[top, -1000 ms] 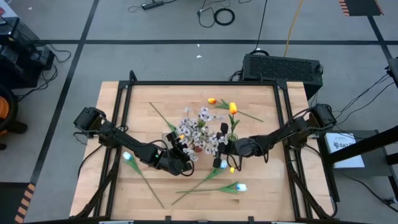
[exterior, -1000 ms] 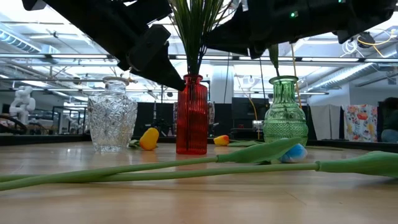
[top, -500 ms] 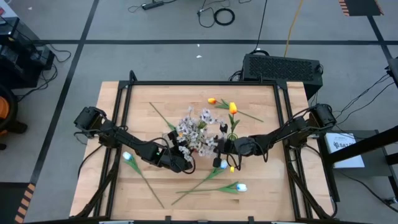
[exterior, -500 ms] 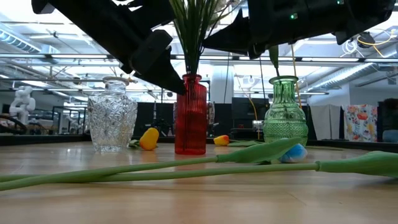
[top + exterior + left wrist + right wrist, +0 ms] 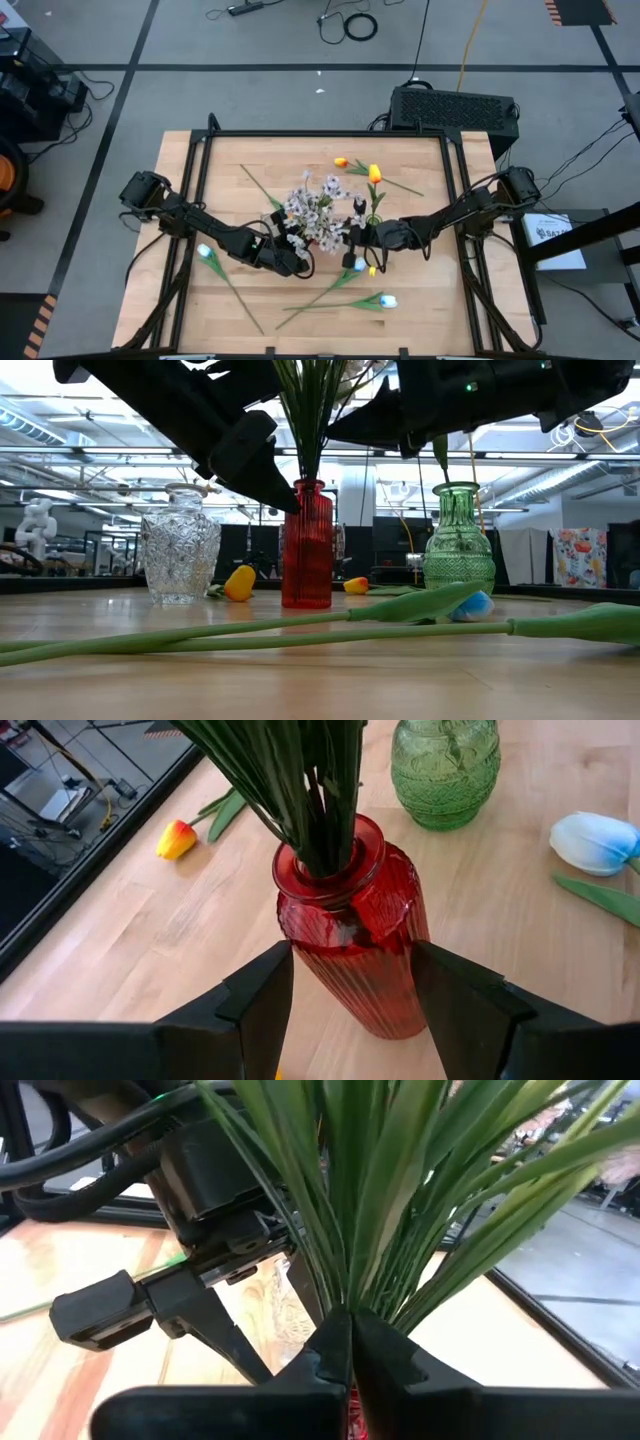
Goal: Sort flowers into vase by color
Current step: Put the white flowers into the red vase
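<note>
grey taped workshop floor is seen around a pale wooden table [image 5: 420, 300] edged by a black frame.

high view: the left gripper [image 5: 292, 252] and the right gripper [image 5: 352, 233] are both placed at a cluster of small pale pink-white blossoms [image 5: 315, 210] at the table's middle. an orange-yellow tulip [image 5: 375, 174] stands raised just beside the cluster, and another orange tulip [image 5: 341, 162] lies farther back. a pale-blue tulip with a long green stem [image 5: 204, 252] lies beside the left arm; another pale-blue tulip [image 5: 388, 300] lies near the front edge.

low view: a cut clear glass vase [image 5: 180, 555], a ribbed red glass vase [image 5: 307, 545] filled with green stems, and a patterned green glass vase [image 5: 459, 545] are lined up across the table. long green stems [image 5: 250, 630] lie in front; a blue tulip head [image 5: 477, 606] rests by the green vase.

left wrist view: the left gripper's fingers [image 5: 262, 995] are set apart on either side of the red vase's body; contact with the glass cannot be told.

right wrist view: the right gripper's fingers [image 5: 330, 1352] are pressed together just above the red vase's mouth, at the base of the fanned green stems [image 5: 400, 1200]; whether any stem is caught cannot be told.
</note>
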